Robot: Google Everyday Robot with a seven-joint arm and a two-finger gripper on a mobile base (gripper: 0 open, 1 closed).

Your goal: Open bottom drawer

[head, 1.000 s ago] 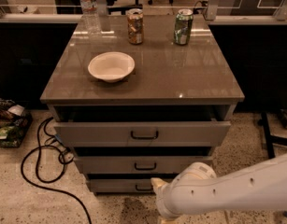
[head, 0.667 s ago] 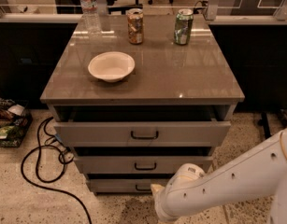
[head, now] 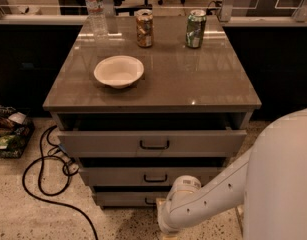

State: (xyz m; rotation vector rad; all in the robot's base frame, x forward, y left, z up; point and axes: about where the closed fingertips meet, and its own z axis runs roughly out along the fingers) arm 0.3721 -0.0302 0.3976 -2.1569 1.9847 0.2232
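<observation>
The bottom drawer [head: 120,199] is the lowest and smallest grey front of the cabinet, just above the floor. Its front stands slightly forward of the cabinet body. Its black handle [head: 149,202] is partly covered by my arm. My gripper [head: 160,204] is at the end of the white arm [head: 203,199], right at the bottom drawer's handle, mostly hidden behind the wrist. The middle drawer [head: 113,176] and the wide top drawer [head: 103,143] sit above, the top one pulled out a little.
On the cabinet top [head: 203,84] stand a white bowl [head: 118,71], two cans [head: 144,28] [head: 195,29] and a water bottle [head: 95,9]. A black cable [head: 43,179] loops on the floor at left, next to a bag [head: 8,134].
My arm has swung nearer to the camera and fills more of the right side. The wrist has shifted slightly left and down toward the bottom drawer's handle. The drawers have not moved.
</observation>
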